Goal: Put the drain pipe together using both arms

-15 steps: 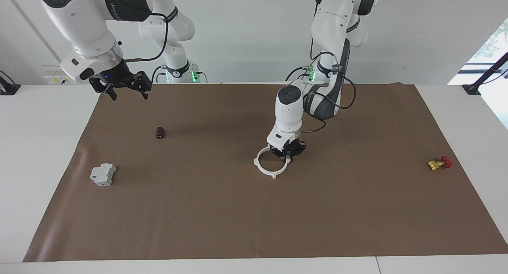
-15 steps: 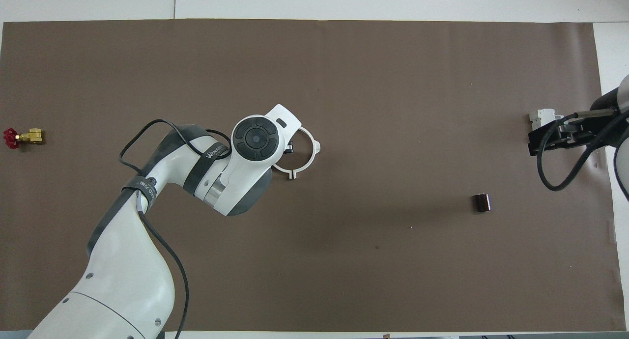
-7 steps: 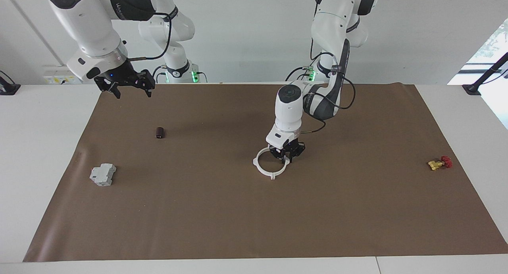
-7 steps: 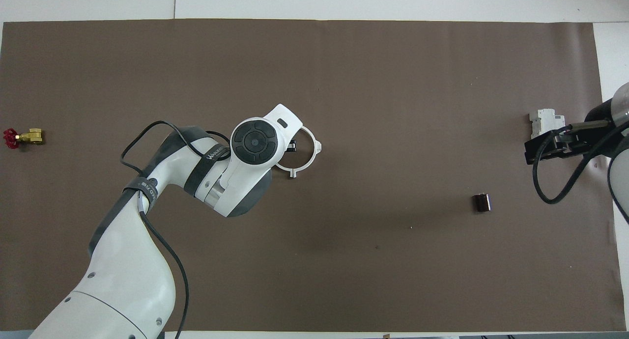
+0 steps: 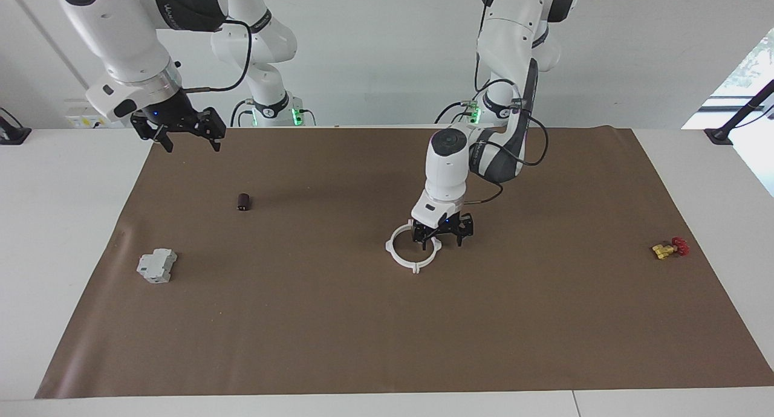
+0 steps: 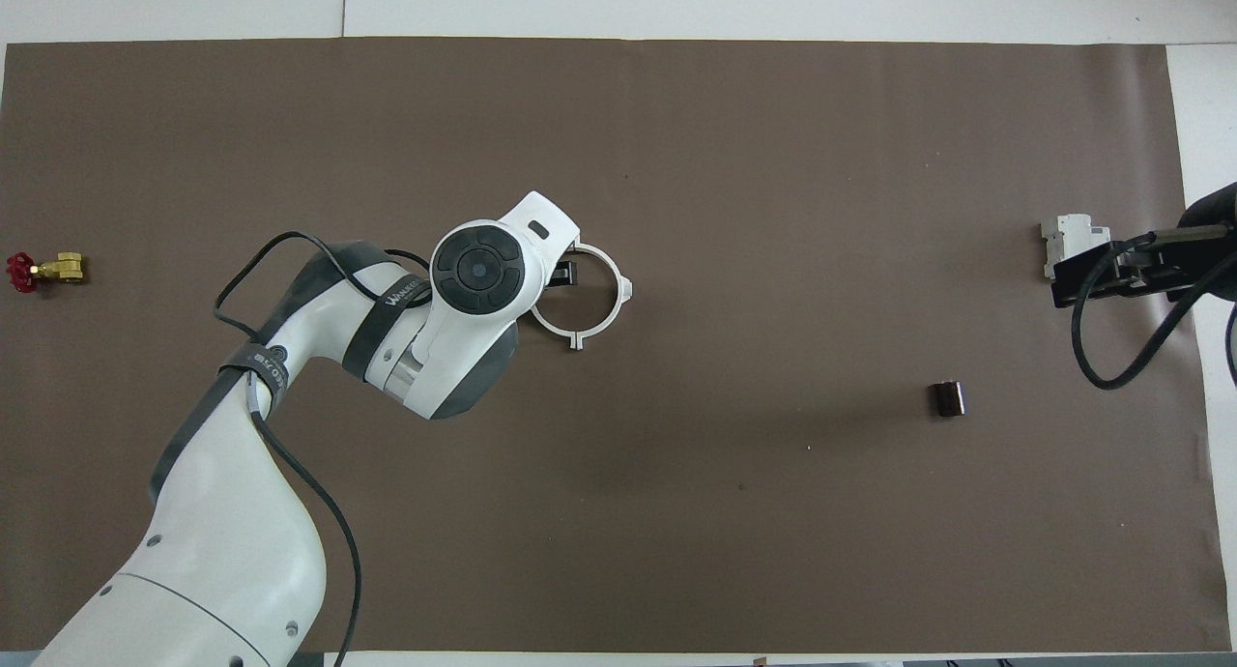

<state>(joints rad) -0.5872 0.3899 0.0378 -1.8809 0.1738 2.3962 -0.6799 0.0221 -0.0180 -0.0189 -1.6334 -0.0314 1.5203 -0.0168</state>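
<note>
**White ring flat on the mat, left claw spread above its rim**

We see the drain pipe [image 5: 412, 253], a thin white plastic ring made of two half-circle pieces with small tabs sticking out at its edge, lying flat on the brown paper mat [image 5: 387, 332] near the middle of the table. The two halves read as one closed circle in both views.

The left gripper [image 5: 442, 235], a black two-finger claw on the white jointed left arm [image 5: 448, 163], hangs low over the part of the ring's rim toward the left arm's end of the table. Its fingers stand wide apart and grip nothing: one fingertip is over the inside of the ring, the other over the mat just outside it. We cannot tell whether either fingertip touches the plastic. From overhead the arm's wrist covers most of the claw, and only a dark finger [image 6: 566, 274] shows inside the ring.

The right gripper [image 5: 182, 134], the same black claw on the white right arm [image 5: 115, 36], waits raised over the mat's edge at the right arm's end of the table. Its fingers are spread wide and empty.

A small dark brown cylinder [image 5: 243, 202] lies on the mat toward the right arm's end. A grey boxy plastic block [image 5: 156, 266] sits farther from the robots than the cylinder. A small yellow valve with a red knob [image 5: 669, 248] rests well apart from the ring, toward the left arm's end.
</note>
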